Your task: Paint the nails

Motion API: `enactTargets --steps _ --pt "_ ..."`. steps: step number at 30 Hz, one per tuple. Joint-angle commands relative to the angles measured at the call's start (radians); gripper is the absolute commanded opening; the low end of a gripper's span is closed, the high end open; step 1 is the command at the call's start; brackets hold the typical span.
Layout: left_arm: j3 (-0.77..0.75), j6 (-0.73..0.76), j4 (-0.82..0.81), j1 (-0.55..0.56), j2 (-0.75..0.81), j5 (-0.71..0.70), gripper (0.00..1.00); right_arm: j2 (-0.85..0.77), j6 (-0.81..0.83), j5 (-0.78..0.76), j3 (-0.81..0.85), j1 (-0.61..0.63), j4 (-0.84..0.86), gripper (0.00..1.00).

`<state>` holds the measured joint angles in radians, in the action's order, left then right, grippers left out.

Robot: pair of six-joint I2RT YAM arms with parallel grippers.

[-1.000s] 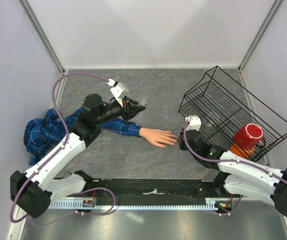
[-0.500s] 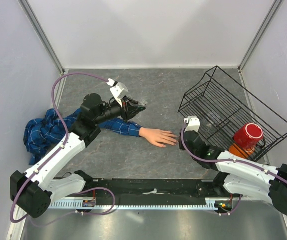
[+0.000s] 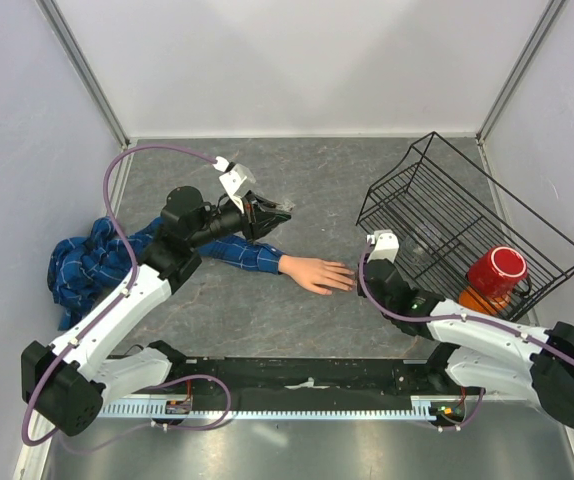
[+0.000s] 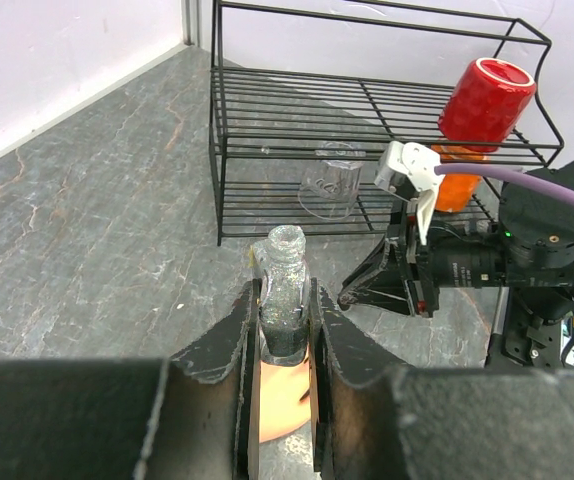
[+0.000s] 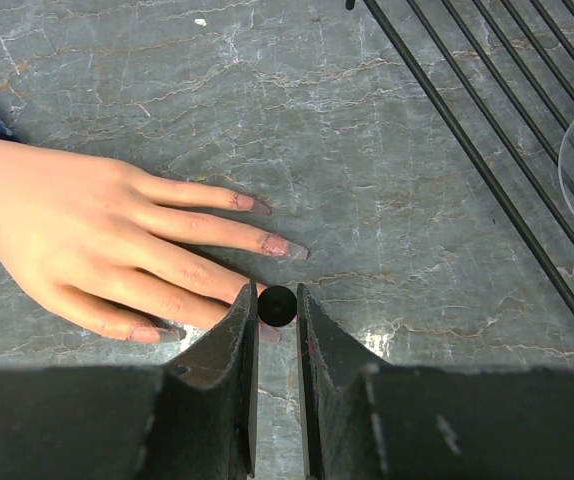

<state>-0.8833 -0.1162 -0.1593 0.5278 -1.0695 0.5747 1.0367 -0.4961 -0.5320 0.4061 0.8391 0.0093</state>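
Note:
The pale peach mannequin hand (image 3: 314,272) lies palm down on the grey table at the end of a blue plaid sleeve (image 3: 229,252). In the right wrist view its fingers (image 5: 217,235) point right, with long pinkish nails (image 5: 285,247). My right gripper (image 5: 276,306) is shut on a black round brush cap (image 5: 277,305), held right over a fingertip. My left gripper (image 4: 285,330) is shut on a small open bottle of glittery polish (image 4: 285,295), held upright above the sleeve, left of the hand.
A black wire rack (image 3: 462,225) lies tilted at the right with a red mug (image 3: 496,273), an orange thing under it and a clear glass (image 4: 331,180) inside. The bunched plaid shirt (image 3: 82,262) lies at the left wall.
My right gripper has shifted slightly left and forward, closer over the hand's fingertips. The left arm and bottle have not moved.

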Motion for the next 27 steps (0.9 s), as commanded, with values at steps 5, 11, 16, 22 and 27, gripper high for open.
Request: enactTargets --steps 5,11,16,22,27 --pt "-0.020 -0.030 -0.054 -0.008 -0.001 0.028 0.02 0.029 0.011 -0.010 0.002 -0.011 0.055 0.00" --pt "-0.022 -0.033 -0.054 -0.008 -0.003 0.034 0.02 0.043 0.016 -0.002 0.007 -0.015 0.064 0.00" --pt "-0.022 -0.034 -0.054 -0.009 -0.004 0.037 0.02 0.043 0.018 0.006 0.003 -0.017 0.069 0.00" --pt "-0.022 -0.036 -0.054 -0.011 -0.004 0.040 0.02 0.052 0.019 0.027 0.007 -0.021 0.069 0.00" --pt "-0.023 -0.037 -0.054 -0.012 -0.007 0.044 0.02 0.059 0.016 0.033 0.007 -0.023 0.069 0.00"
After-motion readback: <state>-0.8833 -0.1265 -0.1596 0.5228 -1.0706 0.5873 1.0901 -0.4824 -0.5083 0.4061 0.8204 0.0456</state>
